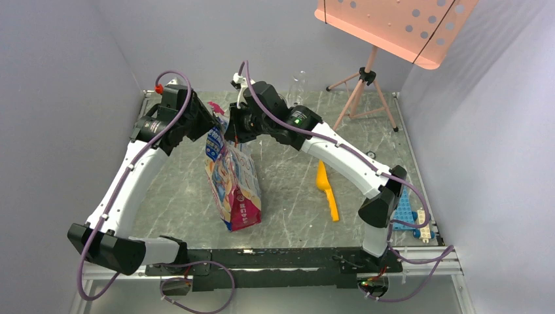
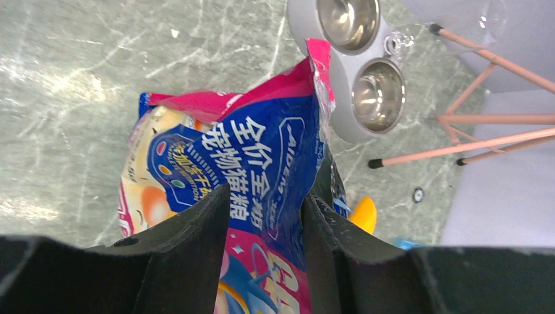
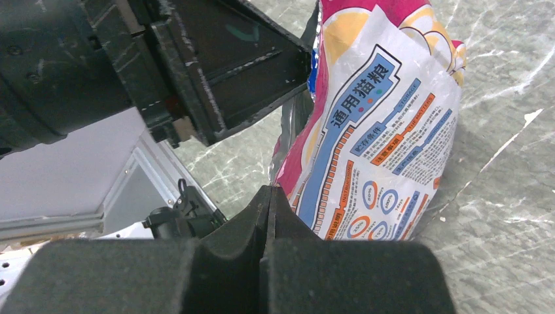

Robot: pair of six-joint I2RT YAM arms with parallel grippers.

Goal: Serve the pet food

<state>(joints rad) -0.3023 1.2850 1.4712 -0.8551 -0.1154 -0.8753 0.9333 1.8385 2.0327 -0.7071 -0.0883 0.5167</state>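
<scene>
No pet food shows; I judge the kibble to be inside the printed bag (image 2: 262, 144), whose upper part fills the gap between the left gripper (image 2: 265, 195) fingers. Those fingers stand apart on either side of it, and I cannot tell whether they grip it or only flank it. The right gripper (image 3: 266, 193) has its fingers pressed together right at the bag's edge; whether any film is caught between them is unclear. The bag stands on its base, long axis roughly vertical, mouth up toward both tools. The kibble itself is a loose mass with no direction of its own. If the thin film slips from either tool, or one arm pulls harder, the bag could topple and spill onto the table. That would miss the double-bowl feeder (image 2: 340, 124) lying beyond the left fingertips.
</scene>
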